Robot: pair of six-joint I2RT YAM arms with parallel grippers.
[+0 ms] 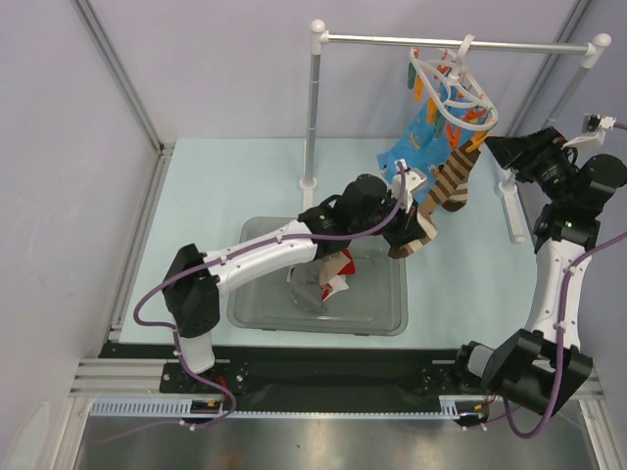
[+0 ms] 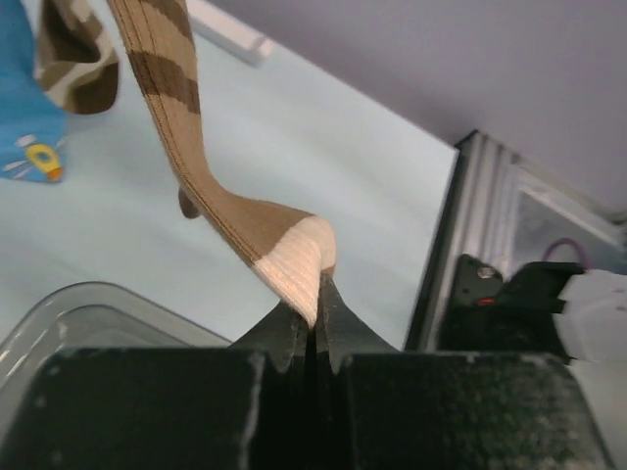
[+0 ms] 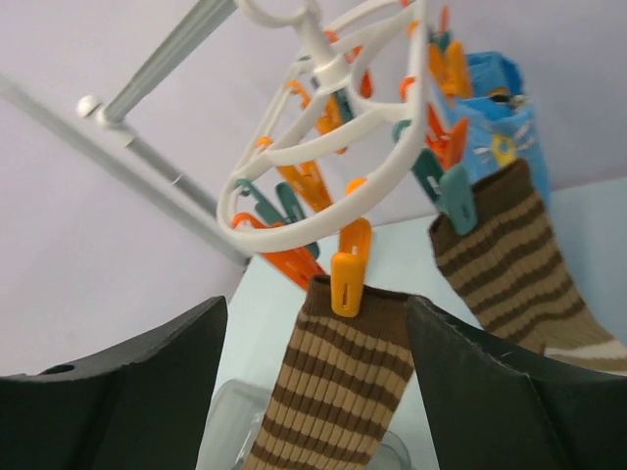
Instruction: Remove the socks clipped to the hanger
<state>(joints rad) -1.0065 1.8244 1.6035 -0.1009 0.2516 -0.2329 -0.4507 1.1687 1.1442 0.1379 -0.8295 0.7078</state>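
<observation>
Bright, even light, soft shadows; the left gripper (image 2: 315, 315) looms blurred up close (top view sharper).

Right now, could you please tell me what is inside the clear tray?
Crumpled white-and-red socks lie in the tray; the left arm crosses above, hiding whatever lies beneath it.

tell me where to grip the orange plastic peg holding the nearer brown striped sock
Pinch the orange plastic peg on its upper half, just under the white plastic ring hanger, coming up from the near side. It hangs upright with its lower tip biting the cuff of the brown-and-cream striped sock, so squeezing the top likely opens it.
</observation>
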